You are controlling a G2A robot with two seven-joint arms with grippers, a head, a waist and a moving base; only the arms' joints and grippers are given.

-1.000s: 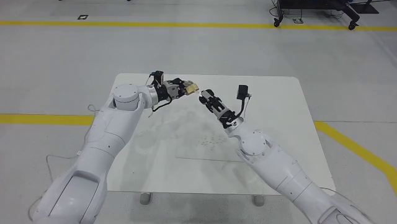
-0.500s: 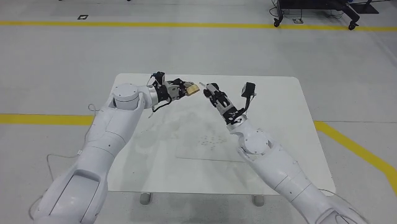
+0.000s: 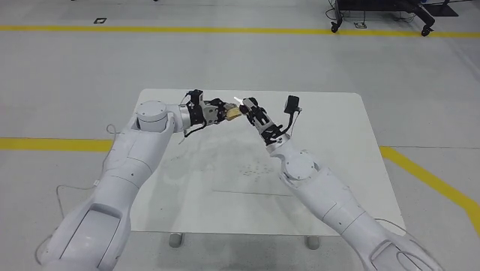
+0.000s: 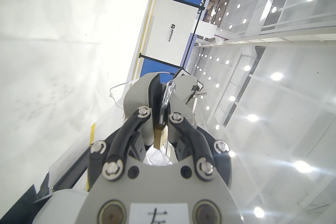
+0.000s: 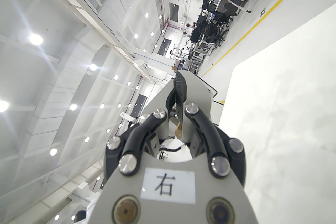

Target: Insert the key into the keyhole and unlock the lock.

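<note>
My left gripper (image 3: 226,111) is held above the table's (image 3: 330,173) far edge, shut on a small brass padlock (image 3: 234,110). In the left wrist view the lock's brass body (image 4: 158,136) and silver shackle (image 4: 167,95) sit between the fingers of the left gripper (image 4: 168,83). My right gripper (image 3: 245,108) faces it from the right, almost touching the lock. Its fingers are shut on a thin key (image 5: 172,101), seen edge-on in the right gripper (image 5: 176,83). Whether the key's tip is in the keyhole is hidden by the fingers.
The white table has a faintly scuffed patch (image 3: 251,170) in its middle and nothing else on it. Yellow floor lines (image 3: 225,29) run behind and beside it. A black wheeled cart (image 3: 382,1) stands far back on the right.
My right gripper has swung up and to the left until it meets the lock. My left gripper has shifted the lock slightly right toward it.
</note>
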